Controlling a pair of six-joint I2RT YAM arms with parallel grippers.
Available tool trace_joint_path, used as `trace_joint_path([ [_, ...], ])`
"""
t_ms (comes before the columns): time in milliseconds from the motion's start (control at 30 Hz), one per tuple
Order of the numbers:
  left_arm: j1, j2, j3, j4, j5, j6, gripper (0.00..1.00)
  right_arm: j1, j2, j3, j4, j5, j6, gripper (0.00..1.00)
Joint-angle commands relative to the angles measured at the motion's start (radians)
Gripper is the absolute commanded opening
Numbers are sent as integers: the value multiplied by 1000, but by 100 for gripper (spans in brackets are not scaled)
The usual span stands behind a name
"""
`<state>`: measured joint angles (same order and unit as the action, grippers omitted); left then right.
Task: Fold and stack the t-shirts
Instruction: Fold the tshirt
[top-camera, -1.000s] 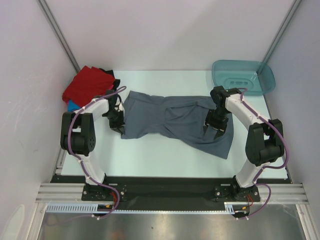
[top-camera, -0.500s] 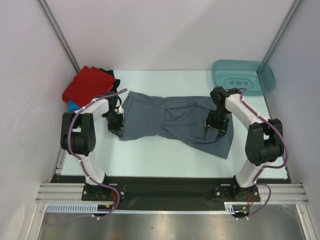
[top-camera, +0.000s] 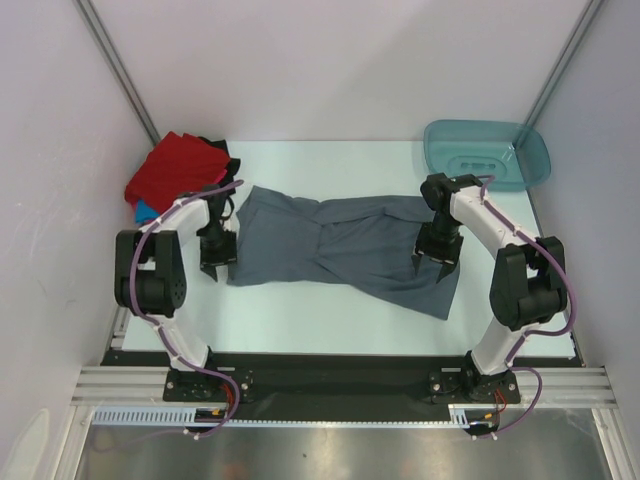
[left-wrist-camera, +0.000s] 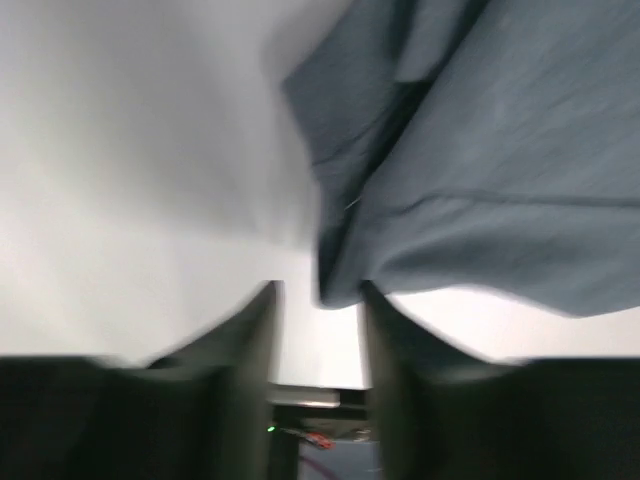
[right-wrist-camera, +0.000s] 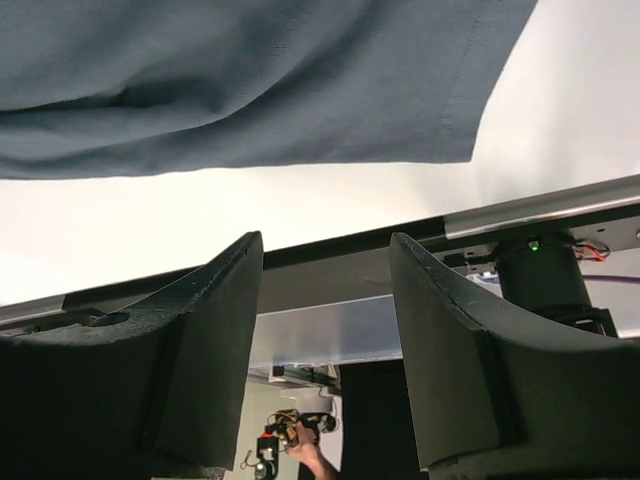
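Grey shirt: slate grey-blue cloth t-shirt, rumpled, lying across the white table between both claws.
Left claw: left gripper blurred; jaws narrowly parted, shirt hem at the tips, contact unclear.
Right claw: right gripper spread wide, empty, at the shirt's right end.
Pile, far left: red cloth t-shirt on top; black t-shirt and bright blue t-shirt mostly hidden.
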<state>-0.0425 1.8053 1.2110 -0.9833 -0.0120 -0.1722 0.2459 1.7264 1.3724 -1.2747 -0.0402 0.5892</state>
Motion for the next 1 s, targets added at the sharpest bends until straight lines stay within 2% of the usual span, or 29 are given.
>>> trace_joint_path([
  [0, 33, -78, -4, -31, -51, -4, 55, -5, -1, 39, -41, 39, 1, 58],
  [33, 33, -74, 11, -29, -33, 5, 55, -5, 1, 33, -38, 39, 11, 58],
  [100, 32, -63, 30, -31, 3, 8, 67, -7, -1, 24, -19, 39, 21, 59],
  [133, 29, -60, 54, -31, 33, 5, 99, -7, 1, 16, -14, 39, 23, 58],
  [200, 18, -61, 80, -19, 90, 4, 100, -17, 2, 4, 6, 39, 37, 60],
  [233, 13, -73, 99, -8, 171, -6, 100, -25, -5, -9, 18, 24, 41, 61],
  [300, -2, -84, 113, 38, 269, -24, 100, -57, -22, -59, 66, 8, 72, 72],
  [367, -22, -87, 131, 81, 400, -64, 100, -88, -62, -137, 106, -55, 95, 72],
  [467, -63, -64, 168, 101, 477, -92, 100, -131, -115, -216, 173, -110, 150, 98],
  [500, -75, -54, 180, 95, 480, -90, 100, -131, -126, -243, 182, -110, 165, 95],
  [567, -106, -23, 219, 71, 477, -76, 100, -132, -161, -271, 190, -98, 184, 96],
  [667, -123, 2, 236, 55, 491, -64, 100, -132, -191, -323, 186, -78, 224, 83],
  [967, -125, 20, 249, 28, 504, -27, 100, -132, -309, -472, 173, 19, 345, 83],
])
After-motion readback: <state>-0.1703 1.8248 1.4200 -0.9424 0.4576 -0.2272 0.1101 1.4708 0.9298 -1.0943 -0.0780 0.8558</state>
